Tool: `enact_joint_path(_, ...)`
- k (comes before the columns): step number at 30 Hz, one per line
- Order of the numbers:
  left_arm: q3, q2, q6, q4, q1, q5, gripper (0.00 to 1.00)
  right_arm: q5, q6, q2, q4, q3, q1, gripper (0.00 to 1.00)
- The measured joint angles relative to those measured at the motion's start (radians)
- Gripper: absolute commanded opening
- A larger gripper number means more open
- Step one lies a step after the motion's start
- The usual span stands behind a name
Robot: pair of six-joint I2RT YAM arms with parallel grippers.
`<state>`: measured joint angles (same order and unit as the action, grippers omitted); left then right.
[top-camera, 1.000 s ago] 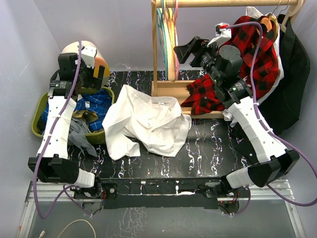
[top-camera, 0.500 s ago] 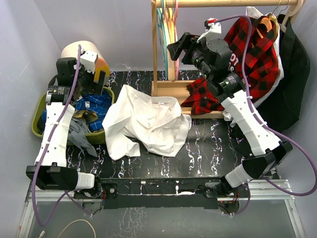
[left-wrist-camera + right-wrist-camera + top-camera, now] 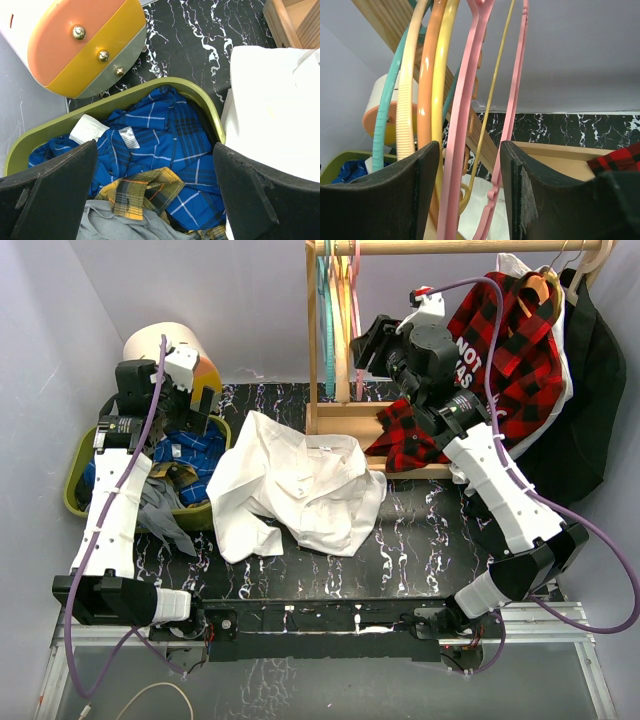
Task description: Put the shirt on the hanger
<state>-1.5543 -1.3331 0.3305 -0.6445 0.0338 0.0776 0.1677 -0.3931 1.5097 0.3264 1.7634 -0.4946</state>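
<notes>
It looks like the fetching step: top centre, the right gripper (image 3: 470,195) holds its fingers apart around the pink hanger (image 3: 463,125), which they next need to pinch and unhook, while the white shirt (image 3: 300,490) lies crumpled mid-frame and the left gripper (image 3: 155,192) gapes empty at upper left.

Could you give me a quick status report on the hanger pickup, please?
Left gripper open over the basket. Right gripper astride the hanger, grip unclear. Shirt crumpled on table. Yellow hanger crowds close.
</notes>
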Motion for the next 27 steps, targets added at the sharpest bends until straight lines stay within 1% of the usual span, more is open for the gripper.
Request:
enact_joint_path(4, 0.004, 0.001, 0.003, 0.001, 0.000, -0.011, 0.97, 0.021, 0.008, 0.000, -0.001, -0.001, 0.000, 0.48)
enact_joint_path(11, 0.018, 0.002, 0.010, 0.005, 0.000, -0.025, 0.97, 0.073, 0.040, 0.000, 0.011, -0.006, 0.000, 0.48)
enact_joint_path(13, 0.019, 0.002, 0.010, 0.005, 0.000, -0.025, 0.97, 0.092, 0.054, 0.000, 0.016, -0.006, 0.000, 0.46)
enact_joint_path(14, 0.019, 0.002, 0.011, 0.006, 0.000, -0.025, 0.97, 0.099, 0.061, 0.000, 0.017, -0.006, 0.000, 0.42)
enact_joint_path(16, 0.019, 0.003, 0.013, 0.006, 0.000, -0.025, 0.97, 0.114, 0.078, 0.000, 0.018, -0.006, 0.000, 0.30)
enact_joint_path(17, 0.019, 0.003, 0.014, 0.003, 0.000, -0.025, 0.97, 0.119, 0.085, 0.000, 0.019, -0.005, 0.000, 0.23)
enact_joint_path(18, 0.017, 0.003, 0.014, -0.006, 0.000, -0.022, 0.97, 0.123, 0.094, 0.000, 0.022, -0.005, -0.001, 0.12)
enact_joint_path(19, 0.011, 0.002, 0.016, -0.022, 0.000, -0.011, 0.97, 0.133, 0.101, 0.002, 0.026, -0.003, -0.001, 0.08)
enact_joint_path(22, -0.036, -0.002, 0.018, -0.093, 0.000, 0.053, 0.97, 0.158, 0.119, 0.008, 0.054, 0.016, 0.005, 0.08)
enact_joint_path(27, -0.095, -0.001, 0.027, -0.147, 0.009, 0.106, 0.97, 0.156, 0.147, 0.022, 0.071, 0.056, 0.011, 0.08)
